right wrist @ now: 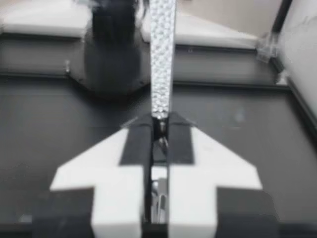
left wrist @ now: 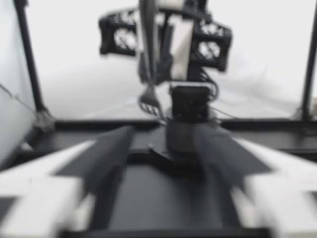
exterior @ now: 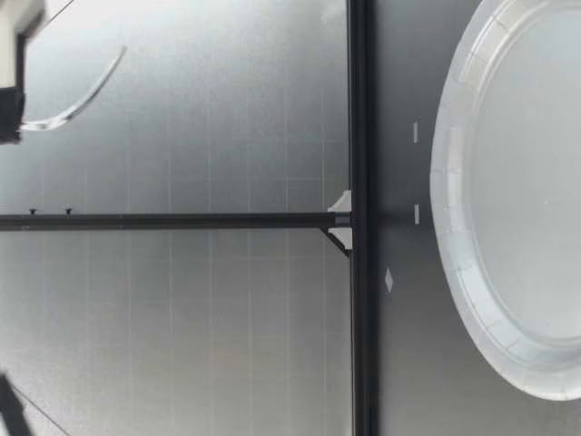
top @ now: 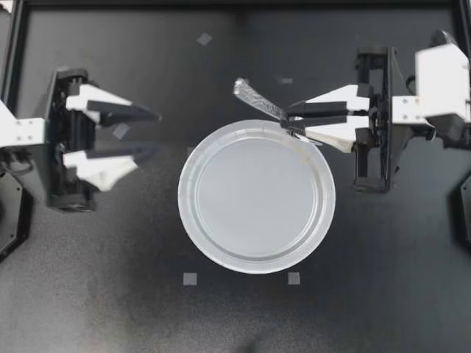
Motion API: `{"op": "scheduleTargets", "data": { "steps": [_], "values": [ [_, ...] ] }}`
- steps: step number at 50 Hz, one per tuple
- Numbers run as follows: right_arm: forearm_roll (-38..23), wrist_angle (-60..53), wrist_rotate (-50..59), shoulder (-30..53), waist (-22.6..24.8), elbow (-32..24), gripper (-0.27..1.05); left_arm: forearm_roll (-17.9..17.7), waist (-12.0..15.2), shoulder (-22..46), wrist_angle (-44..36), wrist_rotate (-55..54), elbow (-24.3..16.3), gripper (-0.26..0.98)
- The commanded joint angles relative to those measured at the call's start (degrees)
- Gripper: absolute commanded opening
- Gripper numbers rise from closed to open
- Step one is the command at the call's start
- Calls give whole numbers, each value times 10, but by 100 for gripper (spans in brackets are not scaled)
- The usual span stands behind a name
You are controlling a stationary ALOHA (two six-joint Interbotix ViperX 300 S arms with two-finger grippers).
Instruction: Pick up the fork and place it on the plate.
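A silver, textured fork (top: 259, 101) is held above the table just beyond the far rim of the white paper plate (top: 193, 220). My right gripper (top: 288, 120) is shut on the middle of it, and one end points away toward the far left. In the right wrist view the fork (right wrist: 162, 59) sticks straight out from the shut gripper (right wrist: 159, 125). In the low view the fork (exterior: 82, 95) hangs high over the table, well above the plate (exterior: 451, 182). My left gripper (top: 152, 132) stands open and empty left of the plate. The left wrist view shows the fork (left wrist: 148, 99) ahead of the gripper.
Small grey tape squares (top: 190, 279) mark the dark table around the plate. A black frame rail (top: 15, 44) borders the table. My right arm (left wrist: 188, 44) faces the left wrist camera.
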Motion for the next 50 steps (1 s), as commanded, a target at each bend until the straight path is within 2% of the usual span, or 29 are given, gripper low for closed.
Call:
{"op": "scheduleTargets", "data": {
  "steps": [1,7,17,41,50],
  "values": [
    [9,-96,7,25,-2,15,4,0,-1,33,-42,30,-21,73],
    [7,-128,32,83,0,2,4,-1,-1,85,-94,69,-43,69],
    [-2,-132,38,156,10,-42,4,-2,-1,117,-103,70,-70,69],
    [-4,-134,38,165,21,-43,4,-2,-1,118,-108,73,-63,68],
    [-4,-135,39,159,21,-39,4,-1,-1,116,-108,70,-60,63]
  ]
}}
